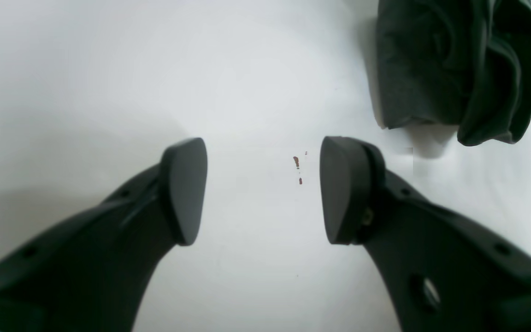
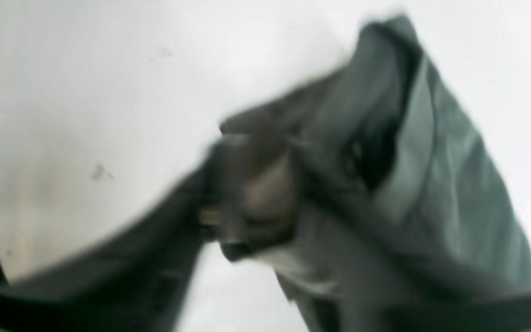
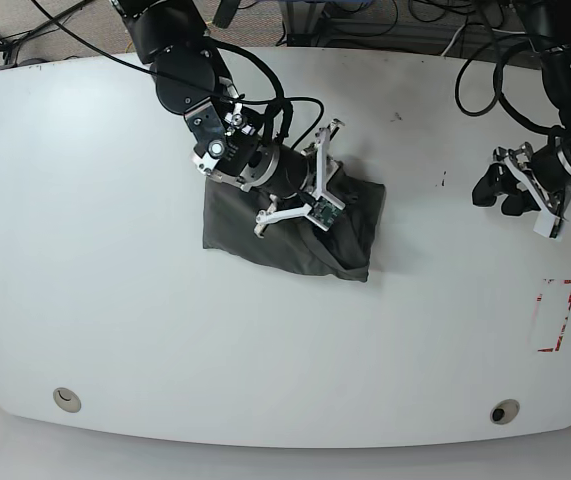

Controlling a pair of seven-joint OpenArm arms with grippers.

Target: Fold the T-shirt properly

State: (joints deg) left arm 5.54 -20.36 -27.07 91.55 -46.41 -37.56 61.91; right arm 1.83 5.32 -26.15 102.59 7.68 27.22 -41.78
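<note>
Charcoal cloth T-shirt (image 3: 295,225) lies bunched mid-worktop (image 3: 115,330), limp and light, my right gripper (image 2: 247,216) nearly shut above it, holding nothing, left gripper (image 1: 263,189) open, empty; I'd grab hems.

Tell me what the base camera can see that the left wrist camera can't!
Only the base view shows the whole white table, the right claw over the bunched T-shirt, and red marks near the table's edge. Only the left wrist view shows the left claw close up, open and empty, with tiny red specks between its tips. Both show the dark T-shirt and white tabletop.
</note>
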